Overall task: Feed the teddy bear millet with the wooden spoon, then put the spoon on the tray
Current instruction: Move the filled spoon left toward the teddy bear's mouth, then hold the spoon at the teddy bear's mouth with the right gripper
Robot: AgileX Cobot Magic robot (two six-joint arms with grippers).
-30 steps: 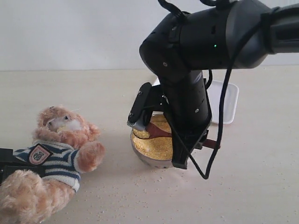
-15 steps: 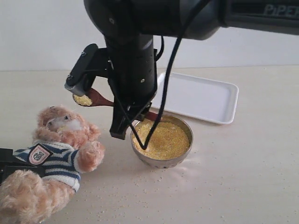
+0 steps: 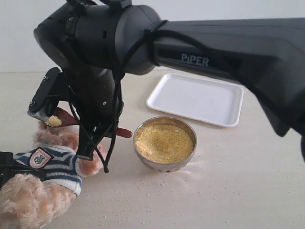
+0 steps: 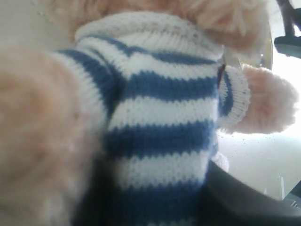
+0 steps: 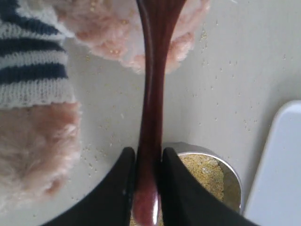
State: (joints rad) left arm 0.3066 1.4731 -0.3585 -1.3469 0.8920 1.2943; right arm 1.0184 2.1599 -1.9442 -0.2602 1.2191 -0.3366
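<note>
The teddy bear (image 3: 57, 164) lies at the lower left in its striped shirt (image 4: 160, 117). My left gripper (image 3: 13, 172) is shut on its torso, dark fingers (image 4: 244, 197) flanking the knit. My right gripper (image 3: 95, 131) reaches across from the right and is shut on the wooden spoon (image 5: 153, 94) near the end of its handle. The spoon's bowl (image 3: 53, 121) carries a small heap of millet and hovers at the bear's face, which the arm mostly hides. More millet (image 3: 164, 142) fills the steel bowl (image 3: 187, 161). The white tray (image 3: 195, 99) lies behind the bowl.
Loose millet specks (image 3: 157, 191) are scattered on the light table in front of the bowl and around the bear. The right arm's large black body (image 3: 105, 43) spans the upper scene. The bowl's rim (image 5: 221, 162) and the tray's edge (image 5: 277, 179) show behind the right jaws.
The right arm has lifted the spoon out of the bowl with millet on it and swung left to the bear's face. The left gripper and the bear have stayed put.
</note>
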